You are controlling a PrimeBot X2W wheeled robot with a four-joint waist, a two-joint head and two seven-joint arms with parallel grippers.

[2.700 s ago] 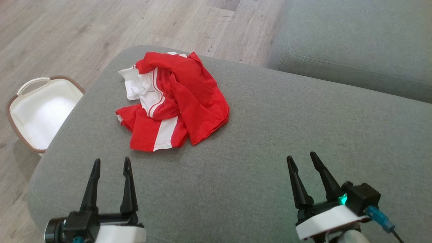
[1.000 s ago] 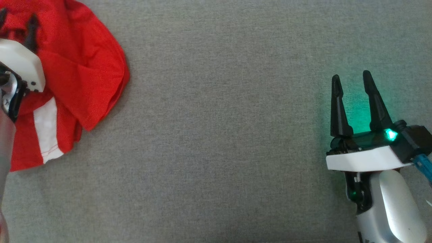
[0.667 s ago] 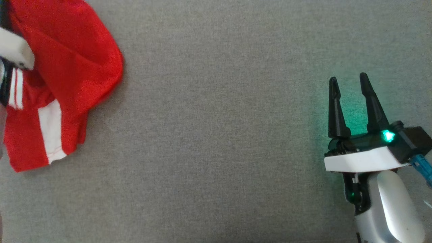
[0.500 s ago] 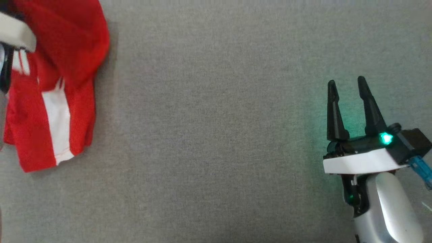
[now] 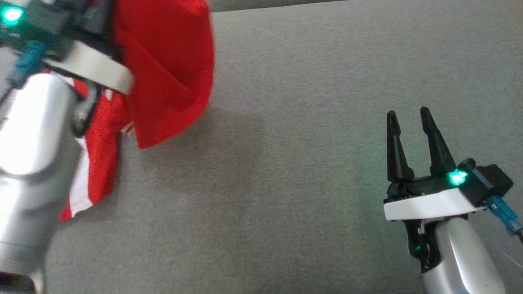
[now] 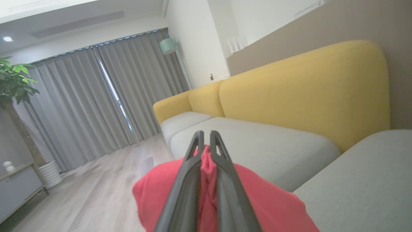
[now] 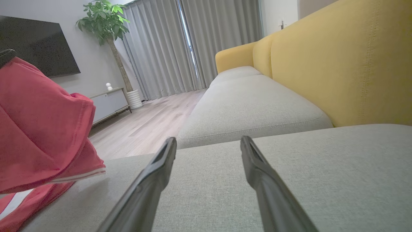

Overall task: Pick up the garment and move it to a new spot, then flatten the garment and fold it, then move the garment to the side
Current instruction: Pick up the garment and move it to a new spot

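The garment (image 5: 163, 61) is red cloth with white stripes, bunched and hanging above the grey seat cushion (image 5: 294, 171) at the upper left of the head view. Its lower end (image 5: 94, 171) still trails down by the cushion. My left gripper (image 6: 205, 133) is shut on a fold of the garment (image 6: 264, 196), which drapes to both sides of the fingers. My silver left forearm (image 5: 28, 139) covers part of the cloth. At the lower right my right gripper (image 5: 408, 116) stands open and holds nothing, low over the cushion. The right wrist view has the garment (image 7: 42, 129) hanging at its left.
A second grey seat cushion (image 7: 244, 106) lies beyond a gap, with the yellow sofa back (image 7: 338, 64) behind both. Wooden floor (image 7: 145, 125), grey curtains (image 6: 96, 103), a potted plant (image 7: 106, 19) and a low cabinet (image 7: 109, 103) are farther off.
My left gripper has shut on the garment and raised it, carrying it rightward over the cushion. The head camera has shifted a little. The right gripper stays open in much the same place.
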